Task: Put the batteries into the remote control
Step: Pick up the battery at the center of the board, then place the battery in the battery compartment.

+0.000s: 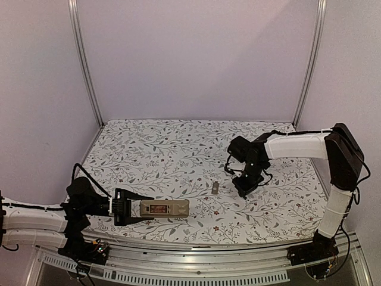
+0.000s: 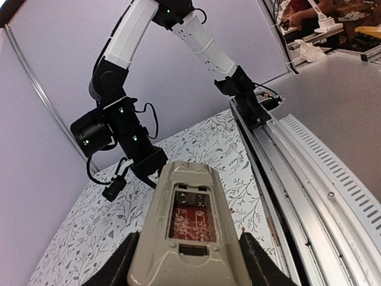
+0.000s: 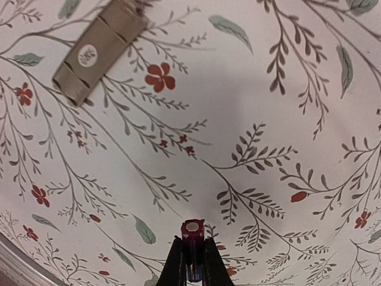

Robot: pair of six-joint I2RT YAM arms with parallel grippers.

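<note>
The right fingers [image 3: 178, 265] are closed to a narrow gap on one battery [image 3: 193, 238], held end-out over the floral counter [image 3: 286, 89]. Open surface lies ahead of the tips, and a flat grey cover [image 3: 98, 50] lies well ahead and to one side. The left fingers [image 2: 119, 265] clamp the remote control [image 2: 190, 179] by its end, back up, near the counter's front edge, with the metal rail [image 2: 309, 179] alongside; its open recess [image 2: 191, 217] shows a red circuit board.

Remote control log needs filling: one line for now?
left gripper shut on remote control | right gripper shut on battery | cover on table
</note>
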